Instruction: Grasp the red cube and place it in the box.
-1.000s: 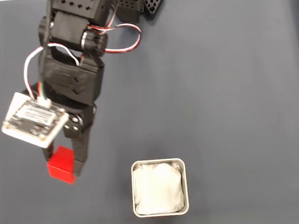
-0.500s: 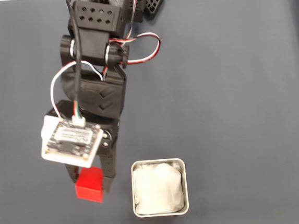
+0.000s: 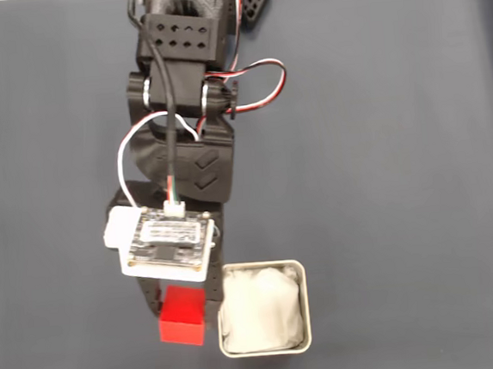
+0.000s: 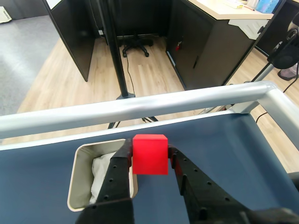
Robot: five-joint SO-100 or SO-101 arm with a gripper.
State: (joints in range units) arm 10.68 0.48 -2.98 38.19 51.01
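The red cube (image 3: 182,315) (image 4: 150,153) is clamped between my two black fingers and held above the dark blue table. My gripper (image 3: 183,313) (image 4: 149,156) is shut on it. In the fixed view the cube hangs just left of the box (image 3: 260,271), close to its left wall. The box is a white square container with a crumpled white lining. In the wrist view the box (image 4: 77,178) lies lower left of the cube, with one finger (image 4: 120,169) overlapping its right rim.
My black arm (image 3: 187,112) with its white camera board (image 3: 166,242) reaches down from the top of the fixed view. A silver rail (image 4: 140,108) bounds the table's far edge in the wrist view. Bare mat (image 3: 401,179) lies to the right.
The arm has swung rightward across the fixed view, carrying the red cube from the left of the mat to right beside the box's left wall.
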